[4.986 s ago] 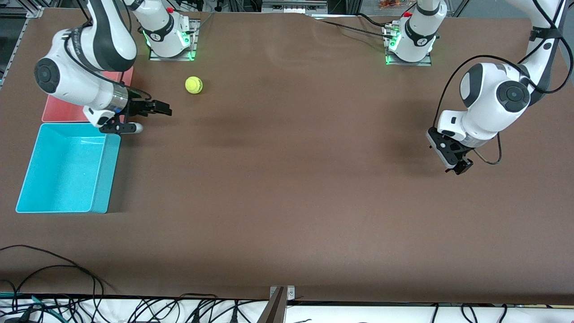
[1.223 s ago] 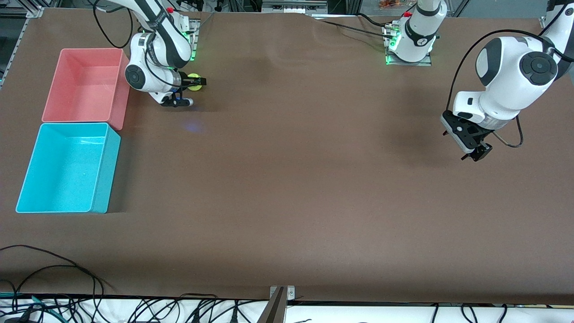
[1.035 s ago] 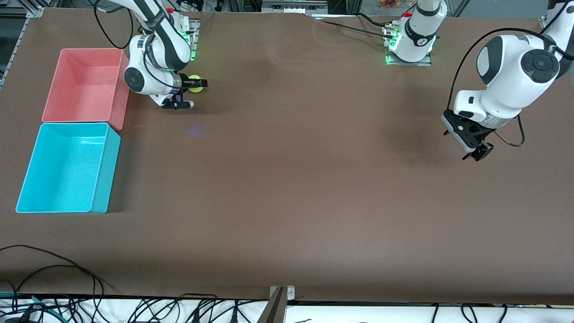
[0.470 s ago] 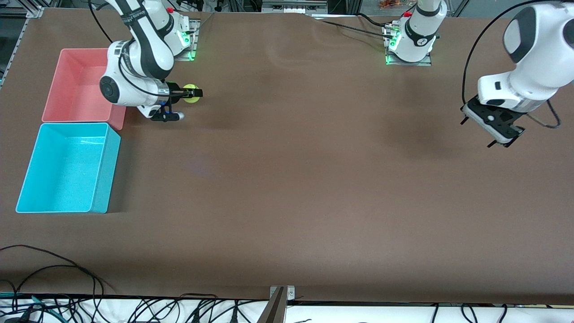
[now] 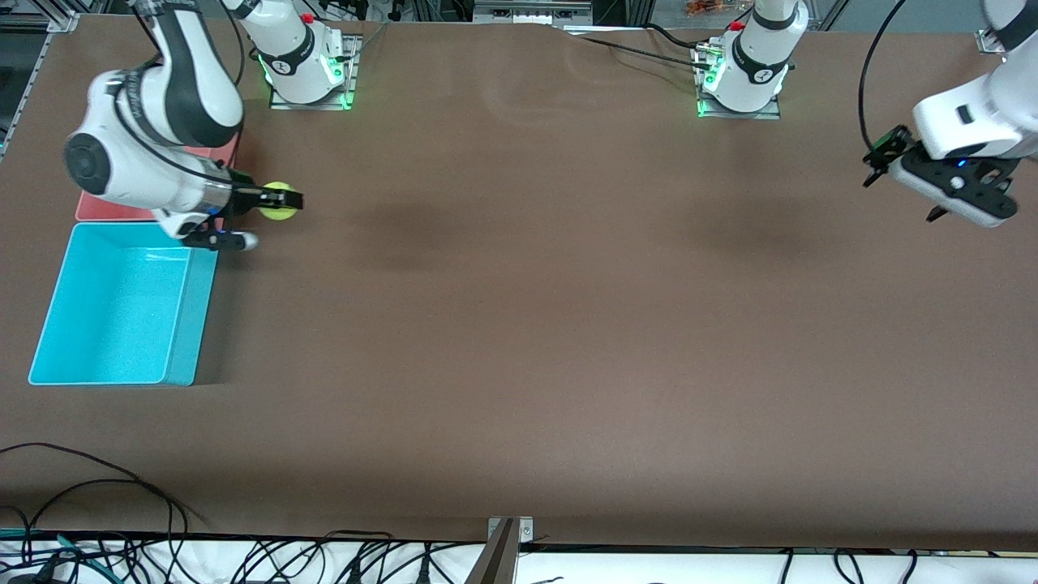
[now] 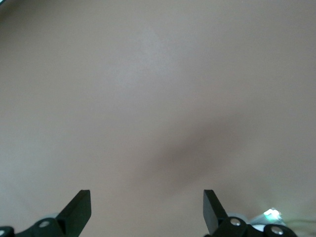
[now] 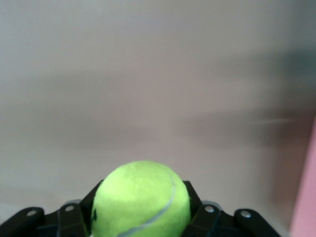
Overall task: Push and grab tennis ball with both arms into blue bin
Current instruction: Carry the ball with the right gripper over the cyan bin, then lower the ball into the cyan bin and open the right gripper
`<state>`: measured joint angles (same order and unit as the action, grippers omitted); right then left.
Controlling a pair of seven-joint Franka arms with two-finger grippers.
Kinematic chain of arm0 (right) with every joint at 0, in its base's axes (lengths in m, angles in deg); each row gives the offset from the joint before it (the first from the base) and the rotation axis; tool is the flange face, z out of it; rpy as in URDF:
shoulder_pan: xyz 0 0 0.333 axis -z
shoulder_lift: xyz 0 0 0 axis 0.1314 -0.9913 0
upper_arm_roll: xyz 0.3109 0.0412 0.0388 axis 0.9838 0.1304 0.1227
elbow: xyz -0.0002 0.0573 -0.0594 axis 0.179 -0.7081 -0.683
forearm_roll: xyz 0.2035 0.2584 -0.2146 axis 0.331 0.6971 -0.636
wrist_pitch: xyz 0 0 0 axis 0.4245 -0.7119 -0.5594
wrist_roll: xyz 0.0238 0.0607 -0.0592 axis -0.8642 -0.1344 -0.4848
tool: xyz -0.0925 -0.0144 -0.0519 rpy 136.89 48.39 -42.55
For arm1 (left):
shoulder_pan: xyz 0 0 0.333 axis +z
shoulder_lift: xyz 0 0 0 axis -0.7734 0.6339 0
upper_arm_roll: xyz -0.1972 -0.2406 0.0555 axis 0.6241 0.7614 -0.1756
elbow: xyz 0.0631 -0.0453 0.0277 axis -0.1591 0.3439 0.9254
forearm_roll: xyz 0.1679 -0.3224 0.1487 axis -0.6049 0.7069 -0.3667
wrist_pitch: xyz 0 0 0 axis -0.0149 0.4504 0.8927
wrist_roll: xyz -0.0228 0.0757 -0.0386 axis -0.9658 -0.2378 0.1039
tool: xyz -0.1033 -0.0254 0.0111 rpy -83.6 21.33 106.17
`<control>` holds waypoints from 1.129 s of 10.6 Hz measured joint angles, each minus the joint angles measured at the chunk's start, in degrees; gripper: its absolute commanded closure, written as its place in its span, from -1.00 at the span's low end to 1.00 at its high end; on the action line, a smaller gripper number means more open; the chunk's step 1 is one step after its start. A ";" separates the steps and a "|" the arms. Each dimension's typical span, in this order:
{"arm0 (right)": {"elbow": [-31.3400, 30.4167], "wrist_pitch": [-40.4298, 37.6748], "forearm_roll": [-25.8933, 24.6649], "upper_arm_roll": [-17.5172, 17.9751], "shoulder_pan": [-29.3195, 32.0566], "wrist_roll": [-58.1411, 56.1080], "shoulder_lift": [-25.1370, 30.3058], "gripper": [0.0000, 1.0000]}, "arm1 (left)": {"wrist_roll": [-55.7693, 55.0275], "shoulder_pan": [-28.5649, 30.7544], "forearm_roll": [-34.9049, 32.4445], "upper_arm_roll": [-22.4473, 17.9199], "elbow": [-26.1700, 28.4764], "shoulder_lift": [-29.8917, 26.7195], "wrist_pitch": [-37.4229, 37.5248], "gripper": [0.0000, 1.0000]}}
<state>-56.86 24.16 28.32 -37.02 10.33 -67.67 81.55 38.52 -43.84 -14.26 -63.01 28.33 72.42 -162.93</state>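
The tennis ball is yellow-green and sits between the fingers of my right gripper, which is shut on it. The ball is held above the table, just beside the corner of the blue bin that lies closest to the pink bin. In the right wrist view the ball fills the right gripper and its curved seam shows. My left gripper is open and empty, raised over the table at the left arm's end. The left wrist view shows the left gripper with its fingers wide apart over bare table.
The pink bin stands next to the blue bin, farther from the front camera, mostly hidden by my right arm; its edge shows in the right wrist view. Cables lie along the table's near edge.
My right gripper closed on the ball near the right arm's base, lifted it and carried it toward the bins. My left arm rose and drew back toward its end of the table.
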 measured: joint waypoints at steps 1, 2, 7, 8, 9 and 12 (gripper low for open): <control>3.28 -2.02 -2.20 -1.64 0.20 0.01 -0.79 0.89 | -1.15 -0.14 0.00 0.04 -3.74 -0.12 4.51 -1.00; 6.31 -3.14 -5.07 -3.20 0.37 0.00 -1.90 0.90 | -2.25 -0.23 0.05 0.05 -7.05 -0.26 8.76 -1.00; 17.92 -1.21 -12.02 -14.21 1.68 -12.59 -12.08 0.90 | -7.81 -0.25 6.86 -3.35 -14.55 -0.10 18.45 -1.00; 19.99 0.49 -12.02 -15.53 3.22 -16.15 -14.96 0.90 | -9.76 -0.24 8.15 -3.99 -15.13 0.20 18.65 -1.00; 21.63 2.06 -12.02 -15.93 5.11 -18.30 -17.69 0.90 | -12.31 -0.41 8.65 -4.08 -15.39 0.62 18.68 -1.00; 22.69 7.24 -12.38 -16.02 8.18 -21.28 -23.20 0.90 | -20.04 -2.59 8.57 -4.05 -15.67 1.57 18.07 -1.00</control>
<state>-34.16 31.40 15.94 -53.04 18.51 -88.95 58.36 18.47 -46.43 -5.70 -67.06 12.66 73.99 -144.86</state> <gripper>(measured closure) 0.352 0.000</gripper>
